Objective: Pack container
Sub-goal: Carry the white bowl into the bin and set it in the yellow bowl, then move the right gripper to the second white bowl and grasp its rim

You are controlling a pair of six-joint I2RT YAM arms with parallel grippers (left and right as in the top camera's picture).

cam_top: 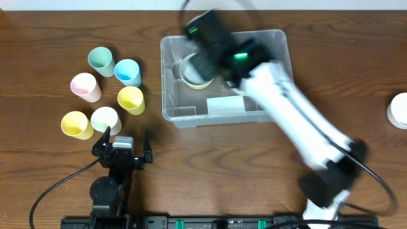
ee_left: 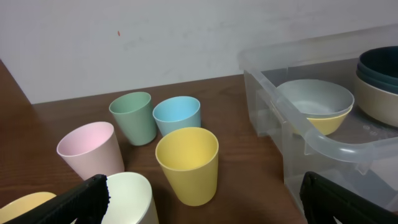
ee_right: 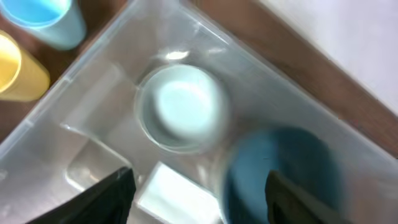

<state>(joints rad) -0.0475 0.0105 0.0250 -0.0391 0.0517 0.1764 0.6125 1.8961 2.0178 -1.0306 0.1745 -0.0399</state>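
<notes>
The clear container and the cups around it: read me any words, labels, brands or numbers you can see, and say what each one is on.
No text can be read in any view.
White label on the base of the container: too small and blurred to read.
Cups beside it: no print visible.
</notes>
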